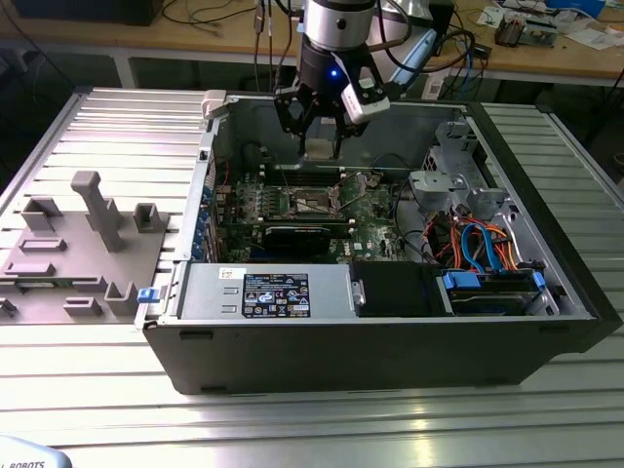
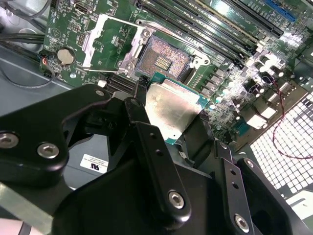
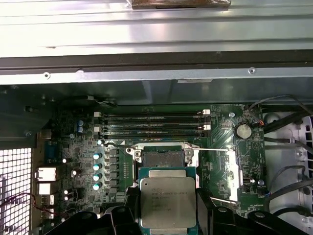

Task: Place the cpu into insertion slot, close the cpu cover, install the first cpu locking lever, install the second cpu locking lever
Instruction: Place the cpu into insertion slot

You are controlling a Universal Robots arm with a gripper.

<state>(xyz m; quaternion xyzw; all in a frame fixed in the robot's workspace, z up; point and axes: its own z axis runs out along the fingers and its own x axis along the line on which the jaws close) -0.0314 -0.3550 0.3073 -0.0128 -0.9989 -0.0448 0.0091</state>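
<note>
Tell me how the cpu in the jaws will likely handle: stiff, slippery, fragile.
The cpu looks like a flat, rigid plate, so it is probably stiff, not floppy. Its smooth metal top suggests it could slip if the jaws gripping its edges loosen. Thin, with a green board rim, it is likely light and easily damaged.
</note>
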